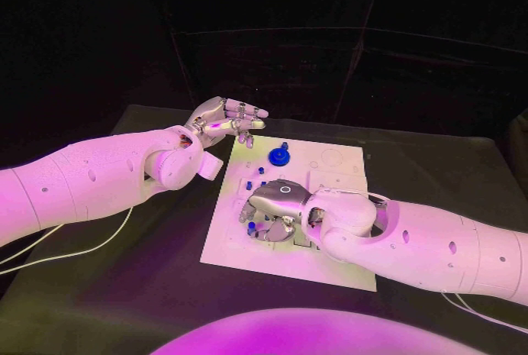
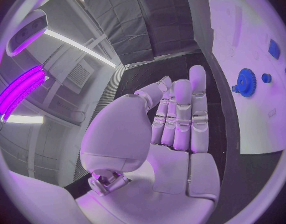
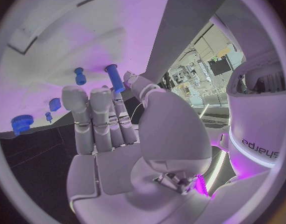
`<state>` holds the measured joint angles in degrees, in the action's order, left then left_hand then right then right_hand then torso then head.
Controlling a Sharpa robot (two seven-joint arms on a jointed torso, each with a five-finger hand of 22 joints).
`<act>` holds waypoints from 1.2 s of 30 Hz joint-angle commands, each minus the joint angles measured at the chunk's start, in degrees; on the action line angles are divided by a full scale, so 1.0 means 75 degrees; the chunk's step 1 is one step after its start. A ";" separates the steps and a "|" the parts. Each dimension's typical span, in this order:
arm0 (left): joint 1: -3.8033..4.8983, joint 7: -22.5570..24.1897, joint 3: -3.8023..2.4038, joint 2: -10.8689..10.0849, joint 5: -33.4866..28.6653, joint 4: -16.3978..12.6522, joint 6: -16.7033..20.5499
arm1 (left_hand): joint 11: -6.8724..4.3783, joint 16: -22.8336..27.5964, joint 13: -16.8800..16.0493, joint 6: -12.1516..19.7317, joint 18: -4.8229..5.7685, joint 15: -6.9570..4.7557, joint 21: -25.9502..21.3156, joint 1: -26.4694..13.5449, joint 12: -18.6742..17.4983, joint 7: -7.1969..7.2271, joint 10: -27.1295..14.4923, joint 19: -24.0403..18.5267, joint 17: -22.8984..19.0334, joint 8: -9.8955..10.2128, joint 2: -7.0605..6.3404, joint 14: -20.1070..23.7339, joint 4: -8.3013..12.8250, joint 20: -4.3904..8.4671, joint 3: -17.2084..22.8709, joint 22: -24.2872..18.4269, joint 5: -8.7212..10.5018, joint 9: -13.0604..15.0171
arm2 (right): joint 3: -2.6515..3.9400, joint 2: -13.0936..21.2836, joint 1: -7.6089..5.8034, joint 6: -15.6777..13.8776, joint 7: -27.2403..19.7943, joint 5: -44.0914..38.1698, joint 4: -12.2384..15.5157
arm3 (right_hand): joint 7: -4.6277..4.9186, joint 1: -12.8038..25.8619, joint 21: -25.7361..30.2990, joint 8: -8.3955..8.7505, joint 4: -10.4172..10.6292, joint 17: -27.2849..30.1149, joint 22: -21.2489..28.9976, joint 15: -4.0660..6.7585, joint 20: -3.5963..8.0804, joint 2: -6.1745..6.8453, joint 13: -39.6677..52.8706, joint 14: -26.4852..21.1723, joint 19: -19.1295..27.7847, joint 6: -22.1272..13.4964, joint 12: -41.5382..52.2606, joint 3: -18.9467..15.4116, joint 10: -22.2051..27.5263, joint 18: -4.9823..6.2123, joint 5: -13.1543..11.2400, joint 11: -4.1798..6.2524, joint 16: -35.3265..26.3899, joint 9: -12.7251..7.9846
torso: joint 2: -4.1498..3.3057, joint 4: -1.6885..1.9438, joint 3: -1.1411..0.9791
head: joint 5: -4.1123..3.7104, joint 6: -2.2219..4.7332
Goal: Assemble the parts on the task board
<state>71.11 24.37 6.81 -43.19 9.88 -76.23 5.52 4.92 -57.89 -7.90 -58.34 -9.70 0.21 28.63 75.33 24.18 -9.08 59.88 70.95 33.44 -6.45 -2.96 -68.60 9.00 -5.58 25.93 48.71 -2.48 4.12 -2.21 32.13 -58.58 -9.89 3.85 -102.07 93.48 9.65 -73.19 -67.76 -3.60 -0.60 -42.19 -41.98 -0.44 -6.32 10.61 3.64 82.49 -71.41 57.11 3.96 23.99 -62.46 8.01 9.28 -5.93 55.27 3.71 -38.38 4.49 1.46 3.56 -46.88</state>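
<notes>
The white task board (image 1: pixel 330 256) lies mid-table. My right hand (image 1: pixel 281 208) hovers over its near-left part and holds nothing, its fingers partly open; a bit of blue (image 1: pixel 252 227) shows under the fingertips. A blue gear (image 1: pixel 281 155) stands near the board's far edge, with small blue pieces (image 1: pixel 261 170) between it and my right hand. My left hand (image 1: pixel 226 123) hovers above the board's far-left corner, fingers partly bent and holding nothing. The left wrist view shows the gear (image 2: pixel 246 81) and the board (image 2: pixel 261 124) beyond the left hand (image 2: pixel 177 119).
A black table (image 1: pixel 132 294) surrounds the board. A white cable (image 1: pixel 77 252) runs across the table's left side below my left arm. The board's right half shows bare white with shallow outlines (image 1: pixel 336 168).
</notes>
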 commanded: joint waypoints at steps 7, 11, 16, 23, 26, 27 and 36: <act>0.0010 0.0041 -0.0006 -0.0002 -0.0032 0.0020 -0.0108 | -0.0005 0.0045 -0.0013 -0.0008 -0.0091 -0.0009 -0.0032 -0.0084 0.0042 -0.0005 -0.0047 -0.0051 -0.0008 -0.0011 0.0012 0.0055 -0.0008 -0.0014 -0.0030 -0.0010 -0.0037 0.0002 | 0.0002 0.0399 -0.0002 -0.1226 -0.0363 0.0333 0.0259 | 0.0042 -0.0156 0.0471 -0.0012 0.0371 0.0668 0.0771 -0.0068 -0.0077 -0.0237 0.0045 -0.0329 0.0385 -0.0531 0.0421 -0.2014 0.0827 0.0147 0.0365 -0.0040 -0.0425 0.0021 | 0.0008 -0.0013 -0.0016 | 0.0003 0.0054; 0.0009 0.0036 -0.0005 -0.0015 -0.0032 0.0039 -0.0108 | -0.0005 0.0045 -0.0013 -0.0008 -0.0091 -0.0009 -0.0032 -0.0084 0.0042 -0.0005 -0.0047 -0.0051 -0.0008 -0.0011 0.0012 0.0055 -0.0008 -0.0014 -0.0030 -0.0010 -0.0037 0.0002 | 0.0009 0.0964 -0.0008 -0.1627 -0.0440 0.0960 0.0648 | 0.0036 -0.0312 0.0572 -0.0019 0.0593 0.0874 0.0945 -0.0084 -0.0067 -0.0327 0.0058 -0.0397 0.0450 -0.0458 0.0702 -0.2550 0.0837 0.0195 0.0652 -0.0065 -0.0525 0.0027 | 0.0030 -0.0027 -0.0008 | -0.0067 0.0103; 0.0008 0.0039 -0.0004 -0.0039 -0.0032 0.0029 -0.0111 | 0.0003 0.0055 -0.0016 0.0007 -0.0091 -0.0005 -0.0042 -0.0078 0.0063 -0.0014 -0.0064 -0.0051 -0.0047 -0.0005 0.0013 0.0071 0.0004 -0.0016 -0.0029 -0.0020 -0.0036 -0.0002 | 0.0026 0.1934 -0.0130 -0.1883 -0.0202 0.2929 0.1129 | -0.0054 -0.0430 0.0306 -0.0211 0.0742 0.0492 0.0463 0.0018 -0.0010 -0.0579 0.0215 -0.0202 0.0190 0.0021 0.1354 -0.2675 -0.0003 0.0125 0.0747 0.0091 -0.0159 0.0103 | 0.0090 -0.0044 0.0018 | -0.0431 0.0154; 0.0005 0.0036 -0.0002 -0.0145 -0.0033 -0.0006 -0.0081 | 0.0003 0.0055 -0.0016 0.0007 -0.0091 -0.0005 -0.0042 -0.0078 0.0064 -0.0014 -0.0064 -0.0051 -0.0047 -0.0005 0.0013 0.0071 0.0004 -0.0017 -0.0029 -0.0020 -0.0036 -0.0002 | 0.0025 0.3352 -0.0274 -0.1705 0.0742 0.4563 0.1382 | -0.0531 -0.0176 -0.0918 -0.0703 0.0947 -0.1588 -0.1607 0.0530 0.0499 -0.0580 0.2373 0.0396 -0.0795 0.0710 0.4432 -0.2960 -0.1598 -0.0221 0.1367 0.0732 0.1514 0.0193 | 0.0211 -0.0202 0.0043 | -0.0911 0.0220; 0.0005 0.0035 -0.0001 -0.0169 -0.0033 -0.0019 -0.0079 | 0.0004 0.0053 -0.0017 0.0006 -0.0090 -0.0004 -0.0043 -0.0080 0.0067 -0.0014 -0.0066 -0.0051 -0.0046 -0.0006 0.0014 0.0071 0.0003 -0.0017 -0.0030 -0.0022 -0.0036 -0.0001 | 0.0016 0.3637 -0.0280 -0.1538 0.1108 0.4569 0.1406 | -0.0563 0.0000 -0.1112 -0.0839 0.1117 -0.2123 -0.1936 0.0531 0.0515 -0.0604 0.3894 0.0455 -0.0893 0.0619 0.5775 -0.3185 -0.1554 -0.0271 0.1458 0.0717 0.1923 0.0203 | 0.0261 -0.0279 0.0046 | -0.0980 0.0219; 0.0004 0.0036 -0.0001 -0.0174 -0.0033 -0.0019 -0.0081 | 0.0004 0.0053 -0.0017 0.0006 -0.0090 -0.0004 -0.0043 -0.0080 0.0067 -0.0014 -0.0066 -0.0051 -0.0046 -0.0006 0.0014 0.0071 0.0003 -0.0017 -0.0030 -0.0022 -0.0036 -0.0001 | 0.0014 0.3704 -0.0278 -0.1398 0.1292 0.4493 0.1426 | -0.0564 0.0000 -0.1164 -0.0916 0.1150 -0.2247 -0.2010 0.0529 0.0524 -0.0625 0.4353 0.0456 -0.0908 0.0568 0.6168 -0.3271 -0.1475 -0.0280 0.1409 0.0717 0.2023 0.0214 | 0.0280 -0.0317 0.0037 | -0.0972 0.0215; -0.0015 0.0025 0.0007 -0.0207 -0.0033 -0.0030 -0.0106 | 0.0005 0.0052 -0.0018 -0.0001 -0.0089 -0.0002 -0.0046 -0.0090 0.0074 -0.0014 -0.0066 -0.0051 -0.0050 -0.0011 0.0016 0.0072 -0.0002 -0.0019 -0.0035 -0.0024 -0.0036 0.0001 | -0.0010 0.3861 -0.0093 -0.1182 0.2460 0.3840 0.1602 | -0.0533 0.0442 -0.1406 -0.1444 0.1743 -0.2671 -0.2457 0.0513 0.0484 -0.0796 0.5980 0.0478 -0.1042 0.0152 0.7409 -0.4007 -0.1478 -0.0351 0.1014 0.0675 0.2369 0.0316 | 0.0367 -0.0433 0.0019 | -0.1031 0.0174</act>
<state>70.96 24.30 6.87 -44.68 9.87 -76.31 5.36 4.92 -57.68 -7.96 -58.34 -9.69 0.20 28.63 75.33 24.57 -9.08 59.89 70.95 33.14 -6.45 -2.96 -68.61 9.00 -5.58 25.93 48.61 -2.48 4.12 -2.32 61.07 -59.29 -19.84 16.46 -71.69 105.15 5.64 -70.25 -78.17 -14.14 12.30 -62.07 -60.19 3.30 -2.65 4.65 47.85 83.94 -78.76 58.61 59.07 -5.58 -73.21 5.76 16.65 -0.82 72.86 6.03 -35.97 1.61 1.62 -4.01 -45.48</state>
